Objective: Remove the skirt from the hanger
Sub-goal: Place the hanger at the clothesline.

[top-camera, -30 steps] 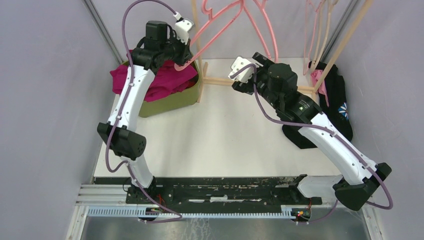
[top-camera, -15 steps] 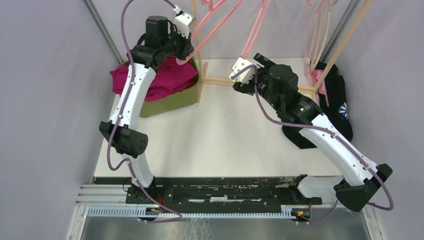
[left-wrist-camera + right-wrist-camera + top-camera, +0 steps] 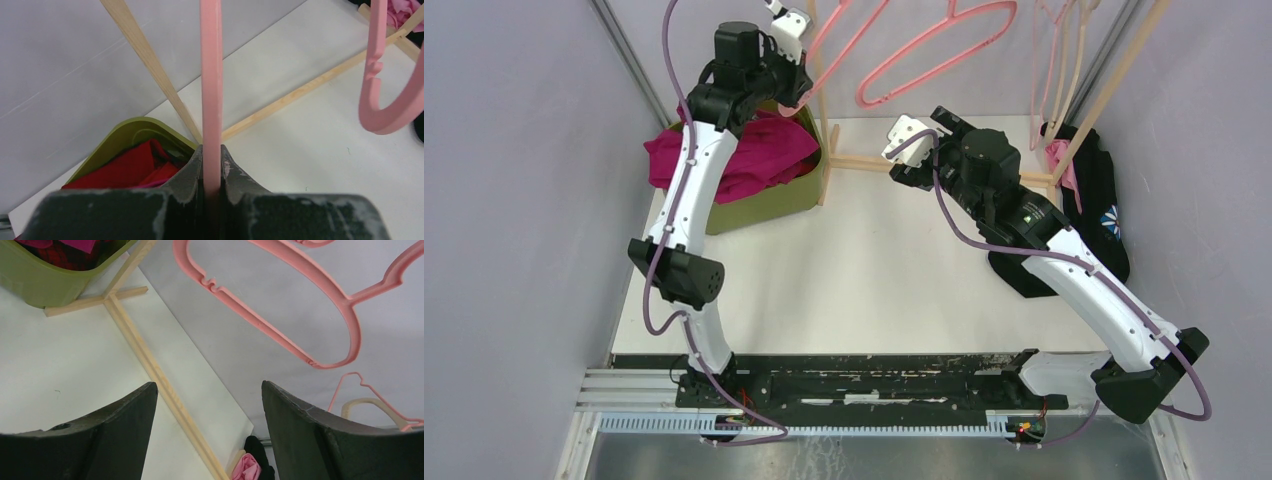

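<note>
My left gripper (image 3: 798, 92) is shut on one arm of a bare pink hanger (image 3: 934, 50), held high by the rack's left post. In the left wrist view the jaws (image 3: 211, 160) pinch the pink bar (image 3: 211, 75), and the hanger's curved end (image 3: 390, 100) shows at the right. No cloth hangs on it. A magenta skirt (image 3: 744, 160) lies in the green bin (image 3: 764, 205), also seen in the left wrist view (image 3: 125, 172). My right gripper (image 3: 906, 168) is open and empty over the table, below the hanger (image 3: 280, 315); its jaws (image 3: 207, 405) stand wide apart.
A wooden rack's base bar (image 3: 864, 161) and left post (image 3: 822, 120) cross the back of the table. More hangers (image 3: 1064, 60) hang at the top right. Black and pink clothes (image 3: 1094, 200) are piled at the right edge.
My left gripper has risen and moved back with the hanger. The hanger has swung from hanging down to lying sideways toward the right. The right arm has barely moved.
</note>
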{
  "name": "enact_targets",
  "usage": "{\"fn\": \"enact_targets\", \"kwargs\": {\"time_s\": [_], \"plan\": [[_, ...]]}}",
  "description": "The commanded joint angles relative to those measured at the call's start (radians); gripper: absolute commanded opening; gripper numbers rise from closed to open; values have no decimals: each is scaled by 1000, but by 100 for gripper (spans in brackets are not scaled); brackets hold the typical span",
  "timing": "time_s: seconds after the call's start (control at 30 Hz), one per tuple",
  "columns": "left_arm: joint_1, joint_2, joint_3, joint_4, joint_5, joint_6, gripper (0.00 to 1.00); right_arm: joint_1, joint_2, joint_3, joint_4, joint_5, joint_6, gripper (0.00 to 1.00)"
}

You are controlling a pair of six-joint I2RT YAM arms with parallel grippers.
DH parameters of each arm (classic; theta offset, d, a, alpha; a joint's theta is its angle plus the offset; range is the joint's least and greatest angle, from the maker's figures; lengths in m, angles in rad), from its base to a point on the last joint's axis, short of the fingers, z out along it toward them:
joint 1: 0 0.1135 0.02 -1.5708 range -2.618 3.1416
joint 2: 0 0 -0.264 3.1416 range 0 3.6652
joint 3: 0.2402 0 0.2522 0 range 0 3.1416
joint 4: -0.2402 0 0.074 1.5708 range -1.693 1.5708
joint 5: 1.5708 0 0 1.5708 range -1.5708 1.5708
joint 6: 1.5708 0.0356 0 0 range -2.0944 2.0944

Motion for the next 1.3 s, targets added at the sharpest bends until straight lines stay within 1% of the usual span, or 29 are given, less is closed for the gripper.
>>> {"fn": "enact_targets", "kwargs": {"time_s": [0.0, 0.17, 0.5, 0.7, 0.83, 1.27], "plan": [[-6, 29, 41, 63, 3, -46, 3, -4, -11, 20, 31, 7, 5, 82], [-7, 58, 42, 57, 13, -53, 3, -5, -12, 27, 26, 13, 1, 81], [-9, 76, 63, 126, 58, -103, 3, -8, -10, 35, 10, 19, -3, 81], [-14, 21, 13, 123, 72, -73, 3, -10, -5, 25, 14, 17, 0, 81], [-14, -18, -33, 120, 46, -49, 3, -10, 6, 28, 22, 6, 6, 81], [-14, -19, 4, 126, 39, -51, 3, -10, 22, 50, 21, -9, 5, 81]]}}
